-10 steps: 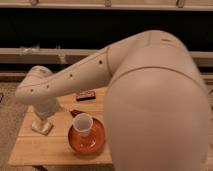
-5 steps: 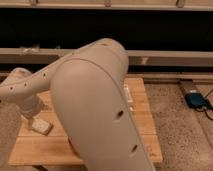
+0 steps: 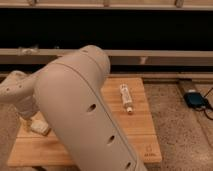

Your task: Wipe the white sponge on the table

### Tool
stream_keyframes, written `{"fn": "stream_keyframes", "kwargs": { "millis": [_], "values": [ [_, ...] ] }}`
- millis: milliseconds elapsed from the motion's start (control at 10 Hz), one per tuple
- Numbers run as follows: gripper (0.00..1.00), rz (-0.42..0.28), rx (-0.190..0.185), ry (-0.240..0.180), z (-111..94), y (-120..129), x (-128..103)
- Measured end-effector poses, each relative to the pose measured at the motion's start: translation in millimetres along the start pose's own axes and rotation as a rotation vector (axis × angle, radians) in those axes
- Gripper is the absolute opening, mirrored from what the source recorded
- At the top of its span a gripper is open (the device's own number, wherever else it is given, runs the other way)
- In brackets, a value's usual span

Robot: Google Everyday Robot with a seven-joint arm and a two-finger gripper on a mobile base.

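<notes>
My hand [image 3: 28,121] is low at the left edge of the surface [image 3: 137,132], a square top of light wooden planks. The white sponge [image 3: 40,128] lies flat on the surface at that left side, just right of my hand and a bit nearer. I can't tell if it and the hand touch. I also can't tell how far open the hand is or whether it has hold of the sponge, because the wrist and forearm block that spot.

My arm's big beige link [image 3: 85,117] fills the near middle of the view. It runs from the far centre down to the near edge and covers most of the surface's left and centre. A few small dark holes show along its side.

A white tube bottle [image 3: 126,98] lies on its side on the far right part of the surface, well apart from the sponge, with its narrow end pointing near. A small dark logo [image 3: 148,150] sits at the near right corner.

The speckled floor [image 3: 175,125] lies to the right of the surface. A dark blue device [image 3: 195,98] with a cable is on the floor there. A pale horizontal rail [image 3: 160,54] runs across the dark recess at the far side.
</notes>
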Motion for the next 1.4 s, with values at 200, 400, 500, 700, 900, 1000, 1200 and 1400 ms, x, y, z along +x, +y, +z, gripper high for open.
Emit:
{"fn": "stream_keyframes", "kwargs": {
  "millis": [200, 400, 500, 700, 900, 1000, 1200, 1400],
  "values": [
    [0.8, -0.005, 0.005, 0.011, 16.8, 8.0, -2.7],
    [0.8, -0.014, 0.01, 0.023, 52.6, 15.9, -6.3],
    [0.8, -0.014, 0.009, 0.027, 64.0, 16.2, -7.2],
    [0.8, -0.019, -0.003, 0.031, 80.9, 21.4, -8.9],
    [0.8, -0.015, -0.004, 0.021, 76.1, 19.4, -11.5],
    [0.8, -0.016, -0.003, 0.014, 72.7, 19.0, -14.6],
    [0.8, -0.012, 0.004, 0.009, 70.1, 14.6, -18.1],
    [0.8, -0.01, 0.012, 0.012, 73.5, 10.7, -22.5]
  ]
}}
